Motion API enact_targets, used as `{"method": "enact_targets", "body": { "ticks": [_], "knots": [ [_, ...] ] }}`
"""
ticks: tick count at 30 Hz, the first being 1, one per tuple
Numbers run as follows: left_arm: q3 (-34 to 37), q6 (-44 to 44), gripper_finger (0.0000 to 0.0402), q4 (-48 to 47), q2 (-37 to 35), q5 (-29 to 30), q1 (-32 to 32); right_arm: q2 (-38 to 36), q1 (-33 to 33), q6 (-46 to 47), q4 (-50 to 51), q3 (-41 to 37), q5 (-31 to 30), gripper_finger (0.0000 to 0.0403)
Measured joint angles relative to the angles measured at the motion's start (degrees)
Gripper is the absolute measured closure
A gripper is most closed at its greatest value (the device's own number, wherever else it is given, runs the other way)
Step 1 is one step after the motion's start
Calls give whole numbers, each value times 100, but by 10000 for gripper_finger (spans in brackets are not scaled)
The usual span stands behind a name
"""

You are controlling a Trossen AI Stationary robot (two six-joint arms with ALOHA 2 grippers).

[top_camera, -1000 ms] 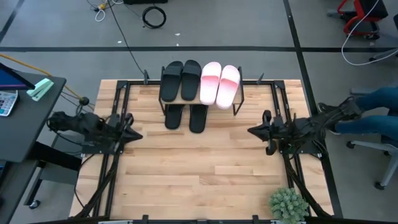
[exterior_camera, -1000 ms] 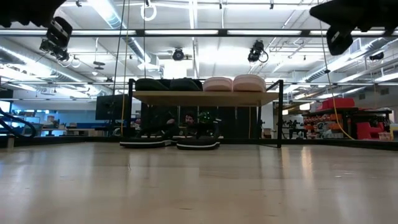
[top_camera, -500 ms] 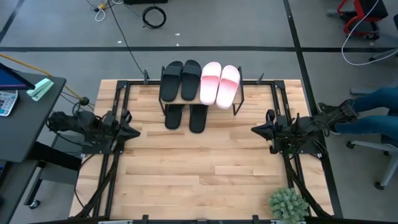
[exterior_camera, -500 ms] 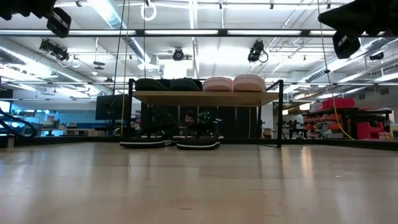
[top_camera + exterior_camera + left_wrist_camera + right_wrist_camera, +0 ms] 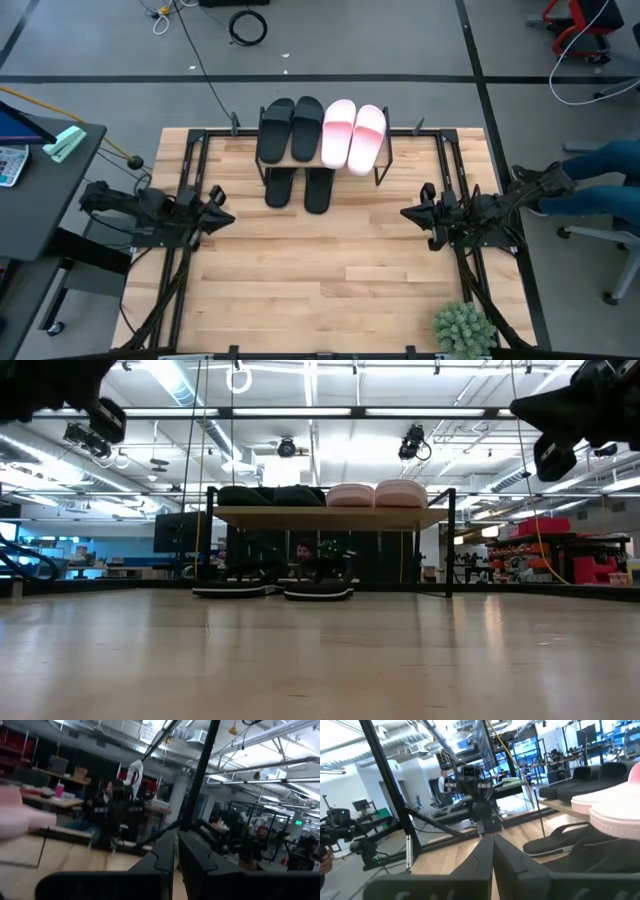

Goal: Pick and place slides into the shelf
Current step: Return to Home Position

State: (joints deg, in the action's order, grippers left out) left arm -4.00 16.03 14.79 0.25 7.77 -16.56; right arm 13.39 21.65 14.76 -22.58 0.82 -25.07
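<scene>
The shelf [image 5: 330,515] stands at the table's far middle. On its plank lie two black slides [image 5: 290,128] and two pink-and-white slides [image 5: 353,133], side by side. Two more black slides [image 5: 298,188] rest flat on the table under the plank, seen also in the low view [image 5: 275,589]. My left gripper [image 5: 228,215] hovers by the table's left side and is shut with nothing in it. My right gripper [image 5: 405,213] hovers by the right side, also shut and holding nothing. Both point toward the table's middle, well above the board.
Bare wooden table [image 5: 320,270] stretches between the arms and toward the near edge. A small potted plant [image 5: 462,328] stands at the near right corner. A person's legs [image 5: 600,175] show beyond the right edge, and a grey side desk [image 5: 40,180] beyond the left.
My right gripper has sunk a little; both grippers are over their own sides of the table, still shut and holding nothing. The slides and the shelf have stayed where they were.
</scene>
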Motion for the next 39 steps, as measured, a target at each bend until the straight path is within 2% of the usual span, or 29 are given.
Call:
{"method": "enact_targets", "body": {
  "ticks": [3, 10, 19, 29, 39],
  "knots": [
    [347, 96, 366, 259, 8, 10, 0, -2, -2, -135, 13, 2, -4, 389],
    [342, -4, 372, 228, 9, 6, 0, 0, -4, -74, 25, 2, -34, 389],
    [345, -349, 379, -586, 48, 8, 2, 0, -4, 110, 28, 2, -33, 389],
    [347, -325, 365, -612, 48, 6, 2, 0, -4, -128, 32, 2, -34, 389],
    [347, -323, 378, -608, 48, 6, 2, 0, -4, -135, 32, 4, -34, 389]
  ]
}}
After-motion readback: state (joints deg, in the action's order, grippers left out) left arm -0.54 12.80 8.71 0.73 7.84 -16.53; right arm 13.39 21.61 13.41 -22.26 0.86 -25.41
